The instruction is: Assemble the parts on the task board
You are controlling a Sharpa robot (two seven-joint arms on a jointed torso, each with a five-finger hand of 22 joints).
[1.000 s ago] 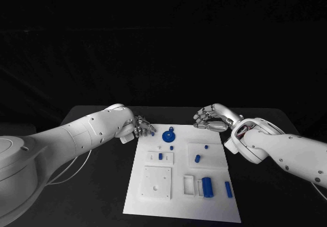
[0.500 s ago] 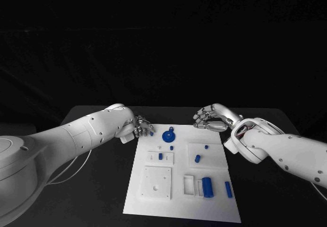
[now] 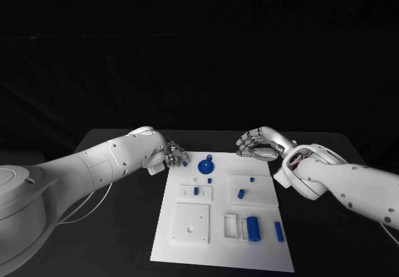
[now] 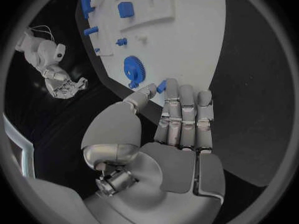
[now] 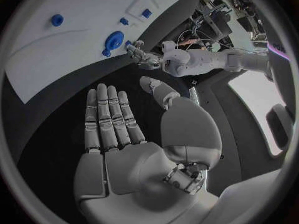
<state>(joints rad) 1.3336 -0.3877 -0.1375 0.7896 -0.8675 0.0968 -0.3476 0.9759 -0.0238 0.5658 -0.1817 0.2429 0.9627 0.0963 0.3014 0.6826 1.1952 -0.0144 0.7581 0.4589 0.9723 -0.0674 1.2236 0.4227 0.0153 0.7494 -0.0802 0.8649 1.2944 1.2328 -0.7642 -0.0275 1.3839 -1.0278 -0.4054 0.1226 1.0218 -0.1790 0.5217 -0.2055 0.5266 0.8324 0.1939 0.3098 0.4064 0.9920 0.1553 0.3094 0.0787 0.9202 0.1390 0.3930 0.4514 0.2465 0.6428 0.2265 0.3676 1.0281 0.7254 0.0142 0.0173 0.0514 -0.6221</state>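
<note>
Fingers (image 4: 169, 95) touch small blue part (image 4: 161, 86), left wrist view.

White task board (image 3: 274, 248) (blue parts (image 3: 205, 167)) on black table (image 3: 108, 231); silver robot hand (image 3: 173, 153).

Task board (image 3: 187, 248) lies mid-table (image 3: 100, 231), lengthwise away from the robot. On the board: gear (image 3: 205, 167) at its far end, cylinder (image 3: 252, 227) near its close right corner. Left hand (image 3: 172, 154) at the board's far left corner, right hand (image 3: 253, 147) just beyond its far right corner.
</note>
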